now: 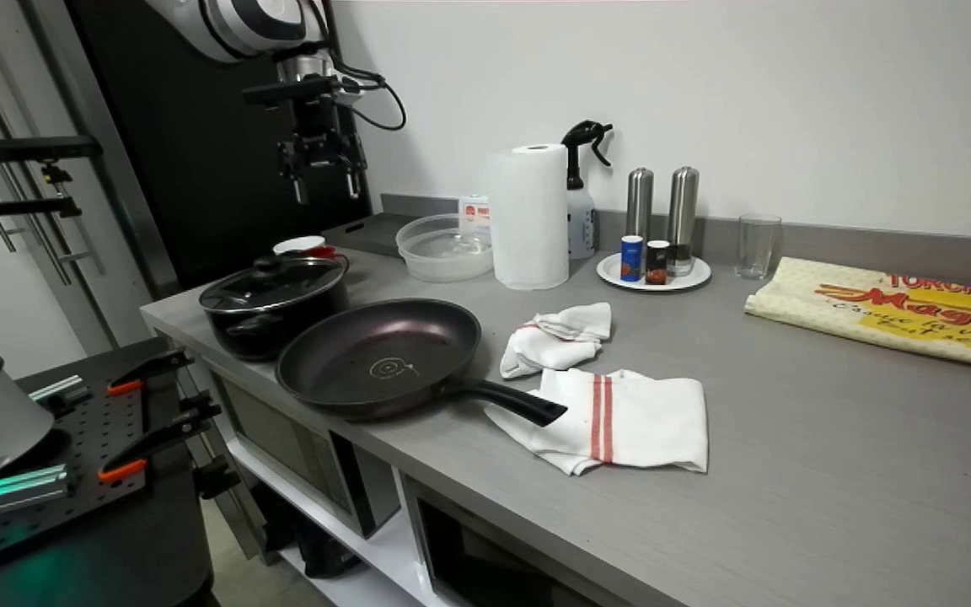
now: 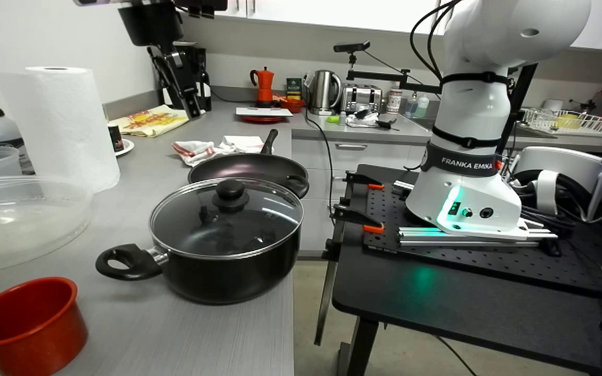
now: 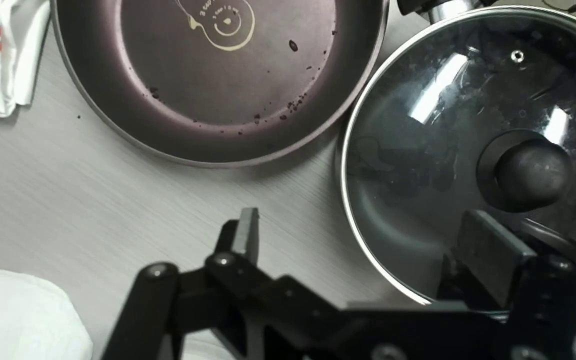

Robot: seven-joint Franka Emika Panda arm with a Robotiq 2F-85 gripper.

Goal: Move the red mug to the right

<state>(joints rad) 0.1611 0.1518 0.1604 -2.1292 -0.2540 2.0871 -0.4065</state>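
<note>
A plain white wall (image 1: 747,93) backs the long grey tabletop (image 1: 831,472), whose surface is finely streaked. On it you can count one small bright red cylindrical mug (image 2: 32,337), standing mouth up near the side handle (image 2: 146,263) of one black pot (image 2: 222,282) and apart from it; the pot wears one round glass lid (image 2: 186,224). Just beside the pot lies one dark, shallow frying pan (image 1: 376,346), its black handle (image 1: 528,405) reaching over the edge of one of two white cloths (image 1: 654,421), the flatter one bearing two red stripes. Toward the wall you have one large clear plastic bowl (image 1: 431,265), one white paper towel roll (image 1: 529,219) and one spray bottle with a black head (image 1: 582,223). One round white plate (image 1: 611,270) carries two tall steel mills (image 1: 683,201) and two small shakers (image 1: 631,259), one blue and one dark. Past it come one clear drinking glass (image 1: 757,246) and one yellow printed cloth (image 1: 890,312).

Your fingers (image 3: 247,232) stand wide apart, gripping nothing, well above the tabletop; in the wrist view one shows against bare tabletop and the other against the lid.

Beside the tabletop, your arm's white base (image 2: 481,192) sits on a black stand (image 2: 463,297), where two black clamps with orange tips (image 2: 356,215) show. Along the far wall (image 2: 290,57) are one orange-red moka pot (image 2: 265,83), one steel kettle (image 2: 322,93) and one steel toaster (image 2: 362,98), with white cupboards (image 2: 332,14) above.
</note>
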